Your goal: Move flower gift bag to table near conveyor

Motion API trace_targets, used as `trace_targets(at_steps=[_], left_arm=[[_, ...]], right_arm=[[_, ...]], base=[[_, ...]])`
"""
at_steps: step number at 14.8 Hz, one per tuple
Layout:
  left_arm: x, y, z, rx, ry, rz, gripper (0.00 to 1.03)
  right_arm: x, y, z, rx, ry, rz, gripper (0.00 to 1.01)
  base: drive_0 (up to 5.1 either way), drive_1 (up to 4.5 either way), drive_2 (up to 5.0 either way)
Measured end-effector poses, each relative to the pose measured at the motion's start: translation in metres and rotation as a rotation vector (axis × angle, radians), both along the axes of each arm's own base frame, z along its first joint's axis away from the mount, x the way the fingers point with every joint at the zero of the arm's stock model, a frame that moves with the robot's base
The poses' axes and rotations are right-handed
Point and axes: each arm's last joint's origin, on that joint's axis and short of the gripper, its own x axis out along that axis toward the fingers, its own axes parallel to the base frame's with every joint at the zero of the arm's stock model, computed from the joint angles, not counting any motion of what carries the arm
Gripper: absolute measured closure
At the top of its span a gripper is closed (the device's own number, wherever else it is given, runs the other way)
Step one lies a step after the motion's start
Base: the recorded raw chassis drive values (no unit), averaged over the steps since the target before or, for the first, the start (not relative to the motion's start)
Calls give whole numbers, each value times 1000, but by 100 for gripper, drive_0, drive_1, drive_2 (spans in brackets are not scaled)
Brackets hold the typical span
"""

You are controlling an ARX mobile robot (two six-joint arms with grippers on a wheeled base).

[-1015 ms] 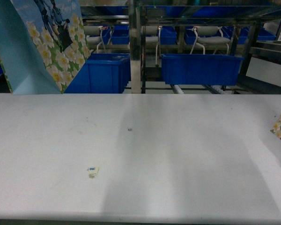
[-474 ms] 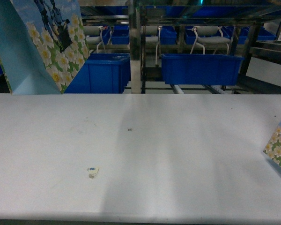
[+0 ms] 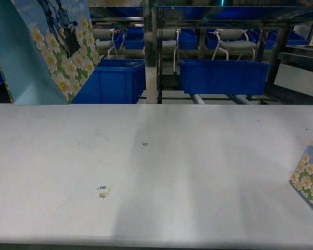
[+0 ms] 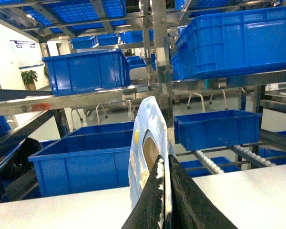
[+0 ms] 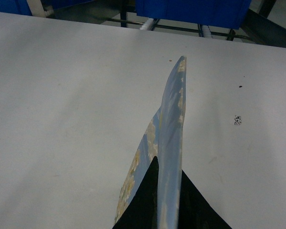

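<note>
A flower gift bag [image 3: 47, 52], pale blue with white daisies, stands tall at the far left of the white table [image 3: 198, 172]. Whether its base touches the tabletop I cannot tell. In the left wrist view my left gripper [image 4: 164, 162] is shut on that bag's thin top edge [image 4: 145, 138]. A second flower gift bag [image 3: 309, 177] shows only a corner at the right edge of the head view. My right gripper [image 5: 168, 167] is shut on its edge [image 5: 174, 109] above the table. Neither gripper shows in the head view. The conveyor [image 3: 152, 52] rises just behind the table.
Blue plastic bins [image 3: 224, 75] [image 3: 112, 80] sit on the steel rack, with white rollers [image 4: 207, 160] between them. More blue bins [image 4: 86, 71] fill the upper tiers. A small paper scrap [image 3: 103, 189] lies on the table's left middle.
The bag corner at the right edge has moved down and a little left in the head view, showing more of itself. The left bag has stayed put.
</note>
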Motion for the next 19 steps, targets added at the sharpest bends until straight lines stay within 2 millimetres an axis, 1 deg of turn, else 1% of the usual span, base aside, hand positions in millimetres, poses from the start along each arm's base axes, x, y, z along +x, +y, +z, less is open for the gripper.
trace_targets(at_steps=[2, 4, 5, 6, 8, 9, 10, 11, 12, 14, 15, 17, 19], left_arm=[[0, 0, 0, 0, 0, 0, 101], [0, 0, 0, 0, 0, 0, 101], [0, 0, 0, 0, 0, 0, 101], [0, 0, 0, 0, 0, -1, 101], [0, 0, 0, 0, 0, 0, 101], [0, 0, 0, 0, -1, 0, 101], [0, 0, 0, 0, 0, 0, 101], [0, 0, 0, 0, 0, 0, 101], [0, 0, 0, 0, 0, 0, 101], [0, 0, 0, 0, 0, 0, 101], [0, 0, 0, 0, 0, 0, 101], [0, 0, 0, 0, 0, 0, 101], [0, 0, 0, 0, 0, 0, 101]], right_arm=[[-3, 1, -1, -7, -5, 0, 98], [-10, 1, -9, -1, 33, -19, 76], [-12, 2, -9, -4, 27, -30, 63], [-12, 1, -6, -4, 7, -43, 50], [-13, 1, 12, -8, -65, -70, 26], [-20, 6, 41, -46, -193, -114, 1], [-33, 13, 57, -67, -267, -175, 3], [-46, 18, 67, -80, -310, -209, 3], [-55, 22, 73, -79, -322, -217, 3], [-78, 37, 86, -83, -362, -221, 3], [-94, 45, 92, -81, -362, -236, 3], [-119, 51, 102, -72, -366, -285, 3], [-142, 51, 111, -56, -362, -301, 3]], base=[[0, 0, 0], [0, 0, 0], [0, 0, 0], [0, 0, 0], [0, 0, 0], [0, 0, 0], [0, 0, 0], [0, 0, 0], [0, 0, 0], [0, 0, 0], [0, 0, 0], [0, 0, 0], [0, 0, 0]])
